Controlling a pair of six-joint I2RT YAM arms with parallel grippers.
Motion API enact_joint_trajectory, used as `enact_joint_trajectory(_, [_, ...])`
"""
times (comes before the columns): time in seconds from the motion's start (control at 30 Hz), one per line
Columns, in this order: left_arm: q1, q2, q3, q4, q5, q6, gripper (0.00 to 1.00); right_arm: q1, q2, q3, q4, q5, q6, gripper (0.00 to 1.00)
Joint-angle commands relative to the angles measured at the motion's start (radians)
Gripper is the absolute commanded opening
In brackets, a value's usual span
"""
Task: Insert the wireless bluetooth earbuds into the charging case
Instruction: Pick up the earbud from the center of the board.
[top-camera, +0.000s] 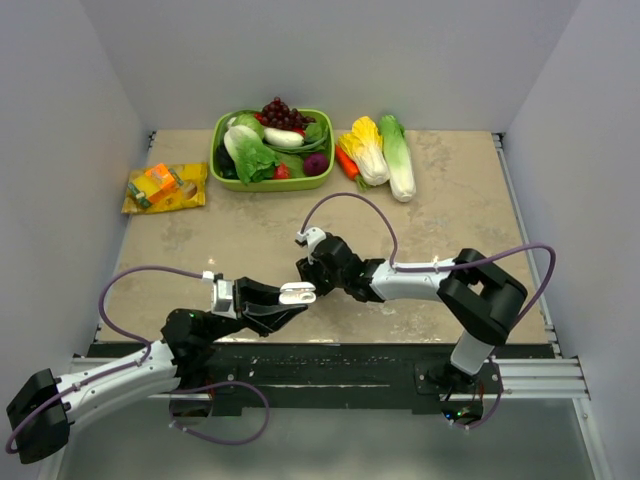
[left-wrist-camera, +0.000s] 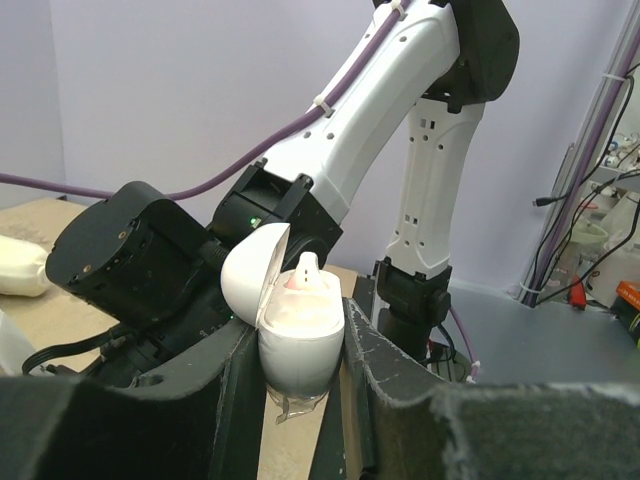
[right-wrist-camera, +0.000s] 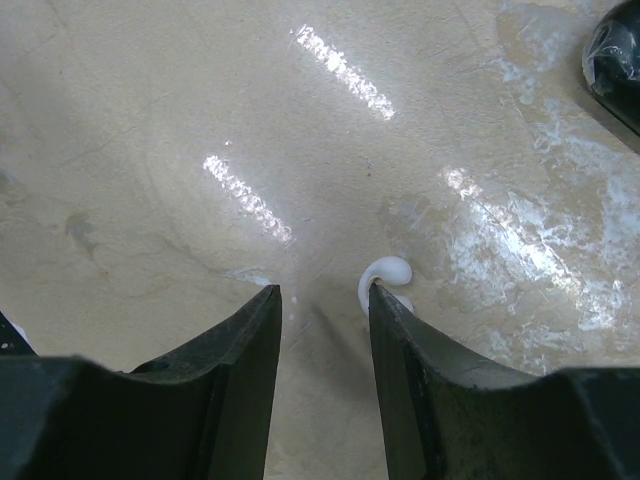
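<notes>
Sitting in the charging case (left-wrist-camera: 300, 325) right now is one white earbud (left-wrist-camera: 306, 272), its stem poking straight up out of the well, a pinkish tint on its face. The case is white and egg-shaped, held upright, with its lid (left-wrist-camera: 248, 285) flipped back and leaning to the left in the left wrist view. The left tool (left-wrist-camera: 302, 350) has it pinched from both sides, dark fingers pressed flat against the shell, a firm clamp on the lower half.

Now over to the second white earbud (right-wrist-camera: 386, 272): it's lying on the counter (right-wrist-camera: 200, 120), a little curled pebble right at the tip of one finger of the right tool (right-wrist-camera: 322, 300). It sits at the outer edge of that fingertip rather than in the gap, and whether it touches I can't say. That tool points down at the counter with its jaws spread apart, and only bare marbled surface shows between them.

From above, the two tools are close together near the front middle of the counter, the right one just beyond the case.

Further back, a green bowl (top-camera: 270, 184) piled with vegetables stands at the far edge, with cabbages and a carrot (top-camera: 385, 152) just beside it on the right. A yellow packet (top-camera: 165, 187) lies well apart at the far left.
</notes>
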Motion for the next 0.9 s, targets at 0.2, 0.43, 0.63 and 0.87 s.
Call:
enact_joint_trajectory(0.2, [-0.005,-0.011,-0.108,0.069,-0.002,-0.022,0.00,0.003,0.022,0.033,0.001,0.037,-0.018,0.44])
enact_joint_trajectory(0.43, [-0.005,-0.017,-0.112,0.068,-0.002,-0.020,0.00,0.003,0.020,0.035,-0.022,0.113,-0.014,0.43])
enact_joint_trajectory(0.63, [-0.005,-0.012,-0.113,0.072,-0.002,-0.022,0.00,0.003,0.019,0.032,-0.026,0.142,-0.012,0.41])
enact_joint_trajectory(0.87, [-0.005,-0.011,-0.115,0.077,-0.003,-0.026,0.00,0.003,0.002,0.022,-0.022,0.166,-0.006,0.34])
